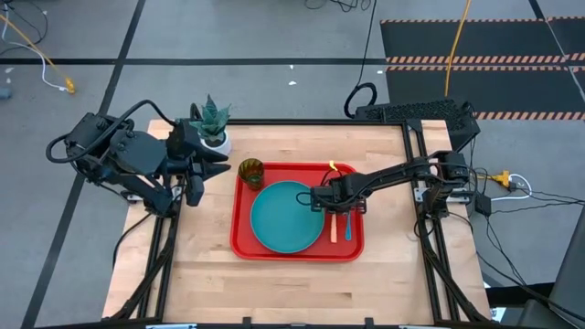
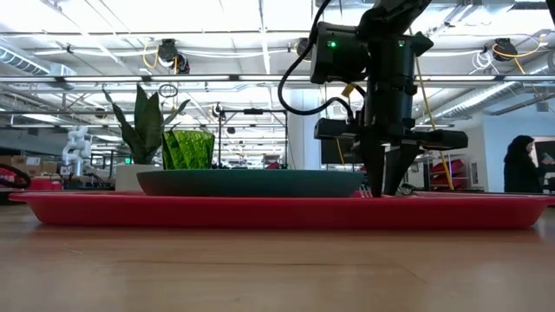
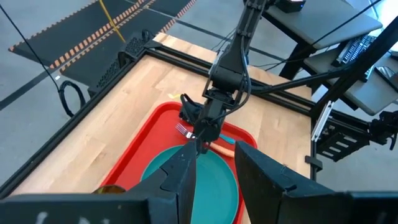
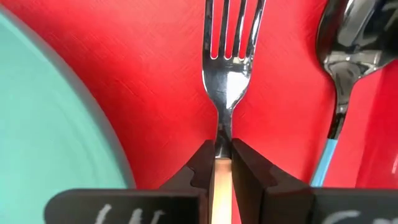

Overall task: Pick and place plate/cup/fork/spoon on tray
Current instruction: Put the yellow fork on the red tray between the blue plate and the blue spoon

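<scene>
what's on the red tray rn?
Teal plate, green cup, blue-handled spoon, and the fork, with the right gripper shut on its handle. The plate hides the tray surface beneath it.

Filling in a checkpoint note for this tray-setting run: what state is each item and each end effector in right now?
plate: flat on the tray.
cup: upright in a tray corner, beside the plate.
fork: on the tray, its neck pinched by the right end effector.
spoon: lying on the tray beside the fork.
left end effector: partly open, empty, off the tray's left side.
plant pot: upright on the table.
</scene>
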Robot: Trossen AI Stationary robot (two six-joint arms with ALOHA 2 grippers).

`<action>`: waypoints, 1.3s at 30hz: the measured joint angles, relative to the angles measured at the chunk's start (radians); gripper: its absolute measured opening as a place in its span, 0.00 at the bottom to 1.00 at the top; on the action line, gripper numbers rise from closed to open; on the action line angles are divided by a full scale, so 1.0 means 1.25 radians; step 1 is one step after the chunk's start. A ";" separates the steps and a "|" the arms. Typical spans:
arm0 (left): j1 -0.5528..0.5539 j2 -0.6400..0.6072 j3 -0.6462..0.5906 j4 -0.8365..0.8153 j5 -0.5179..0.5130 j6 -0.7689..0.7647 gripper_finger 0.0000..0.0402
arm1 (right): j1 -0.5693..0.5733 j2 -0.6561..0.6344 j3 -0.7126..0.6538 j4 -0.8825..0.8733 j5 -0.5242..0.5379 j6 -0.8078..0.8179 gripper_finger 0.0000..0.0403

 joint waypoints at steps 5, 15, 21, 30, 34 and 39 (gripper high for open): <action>0.000 0.000 0.000 0.000 0.000 -0.006 0.28 | 0.000 0.000 0.000 0.000 0.000 0.005 0.07; 0.000 0.000 0.000 0.000 0.000 -0.009 0.28 | 0.000 0.000 0.001 -0.001 0.000 0.007 0.07; 0.000 0.000 0.000 0.000 0.000 -0.009 0.28 | 0.000 0.000 0.001 0.002 0.000 0.007 0.07; 0.000 0.000 0.000 0.000 0.000 -0.009 0.28 | 0.000 0.000 0.001 0.003 0.000 -0.006 0.14; 0.000 0.000 0.000 0.000 0.001 -0.009 0.28 | 0.001 0.000 0.001 0.003 0.000 -0.008 0.18; 0.000 0.000 0.000 0.000 0.001 -0.009 0.28 | 0.001 0.000 0.001 0.002 0.000 -0.009 0.21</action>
